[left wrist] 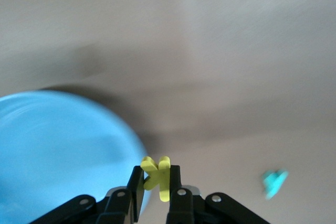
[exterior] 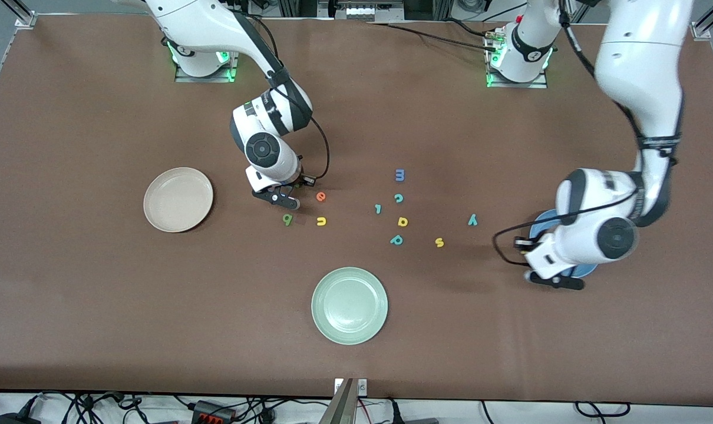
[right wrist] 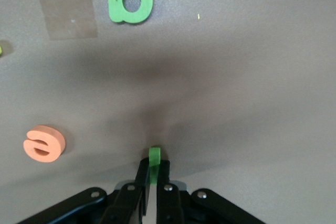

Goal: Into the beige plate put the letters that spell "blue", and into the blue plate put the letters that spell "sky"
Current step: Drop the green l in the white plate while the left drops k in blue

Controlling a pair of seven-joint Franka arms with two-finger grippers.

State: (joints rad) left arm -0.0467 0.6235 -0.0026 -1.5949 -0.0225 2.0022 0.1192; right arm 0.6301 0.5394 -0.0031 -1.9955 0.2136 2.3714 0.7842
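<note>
while the brown table (exterior: 97, 330) holds it all, the beige plate (exterior: 178, 199) sits near the right arm's end, with nothing in it. the blue plate (exterior: 586, 270) sits near the left arm's end. the left gripper (left wrist: 156, 190) hangs over its edge, pinching the yellow k (left wrist: 156, 178). the right gripper (right wrist: 154, 182) pinches the green l (right wrist: 154, 157) low by the orange e (exterior: 320, 196), green b (exterior: 287, 219) and yellow u (exterior: 321, 221). the yellow s (exterior: 439, 242) and teal y (exterior: 472, 220) lie on the table.

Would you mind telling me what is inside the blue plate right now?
The blue plate shows only bare blue surface in the left wrist view, with the yellow k held above its rim. From the front, the left arm covers most of the plate, so that part cannot be checked.
</note>
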